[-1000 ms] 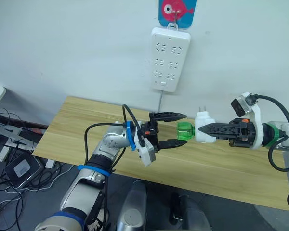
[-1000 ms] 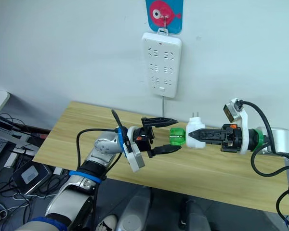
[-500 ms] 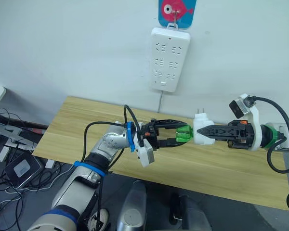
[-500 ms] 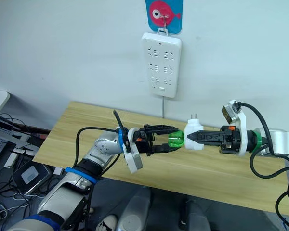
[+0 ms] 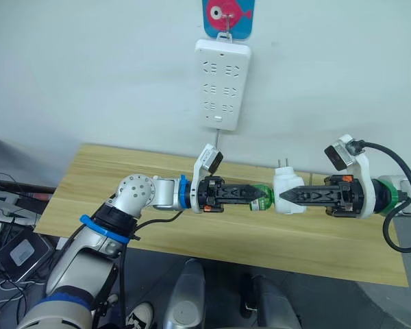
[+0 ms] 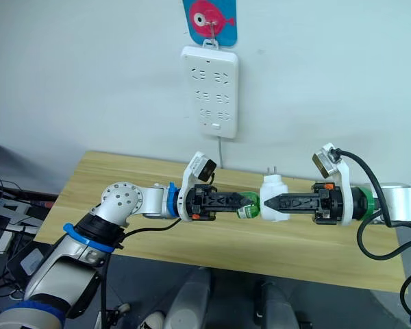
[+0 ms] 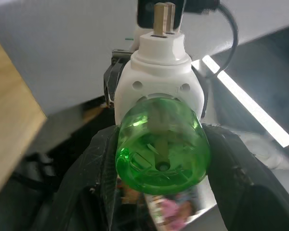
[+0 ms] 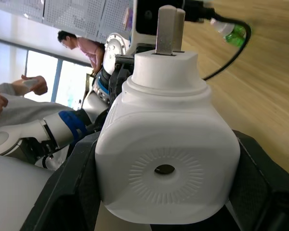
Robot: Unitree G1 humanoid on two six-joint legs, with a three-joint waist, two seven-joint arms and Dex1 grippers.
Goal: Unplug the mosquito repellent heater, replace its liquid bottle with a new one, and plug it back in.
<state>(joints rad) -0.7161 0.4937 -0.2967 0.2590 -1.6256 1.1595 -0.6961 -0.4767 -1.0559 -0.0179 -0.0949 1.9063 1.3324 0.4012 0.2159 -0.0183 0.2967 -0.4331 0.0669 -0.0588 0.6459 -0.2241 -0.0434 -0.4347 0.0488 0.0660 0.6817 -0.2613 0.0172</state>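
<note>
The white mosquito repellent heater [image 5: 285, 183] hangs above the table with its two prongs [image 8: 167, 29] pointing up. My right gripper [image 5: 289, 197] is shut on it from the right. Its liquid bottle [image 5: 264, 198], green and translucent, sticks out of the heater's left side with its neck inside the heater. My left gripper [image 5: 255, 196] is shut on this bottle from the left. In the left wrist view the bottle's base [image 7: 159, 151] sits between my black fingers [image 7: 94, 185], with the heater [image 7: 159, 86] right behind it.
A long white power strip [image 5: 220, 83] hangs on the wall under a pink fish hook [image 5: 228, 14]. The wooden table [image 5: 123, 178] lies below both arms. A small blurred green thing with a white end [image 8: 232, 32] lies on the wood. A person [image 8: 79, 45] stands far behind.
My left gripper, open a second ago, moved right around the green bottle and shut on it, and its wrist rolled. The heater in my right gripper stayed about in place. The head camera shifted.
</note>
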